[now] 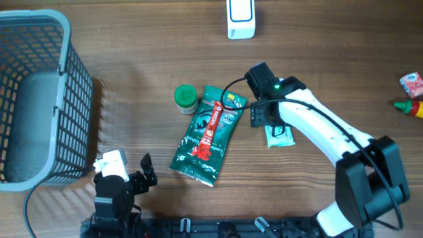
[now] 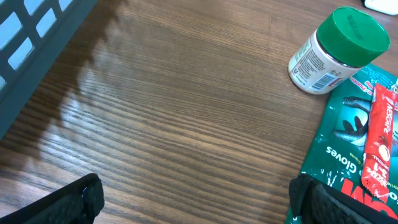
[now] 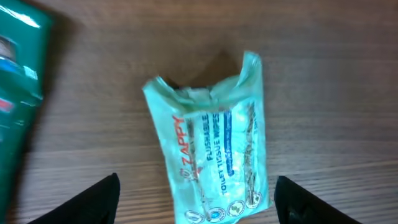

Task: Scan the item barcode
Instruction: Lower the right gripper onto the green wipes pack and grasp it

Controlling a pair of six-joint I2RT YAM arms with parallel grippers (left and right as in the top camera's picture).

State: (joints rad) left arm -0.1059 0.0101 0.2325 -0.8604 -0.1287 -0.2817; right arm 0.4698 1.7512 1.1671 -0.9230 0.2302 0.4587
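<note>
Over the wipes packet point(image 3: 211, 162), right gripper point(image 3: 199, 202) is hovering, fingers spread either side, not touching; left gripper point(image 2: 199, 202) is held up above the table, fingers wide.

The left tool point(image 1: 147, 170) sits close to its own base, angled forward, with its jaws spread wide. The right arm point(image 1: 324, 129) stretches out ahead with the wrist bent down. The right tool point(image 1: 268, 122) points straight at the tabletop point(image 1: 132, 79) beneath it, jaws standing well apart.
</note>
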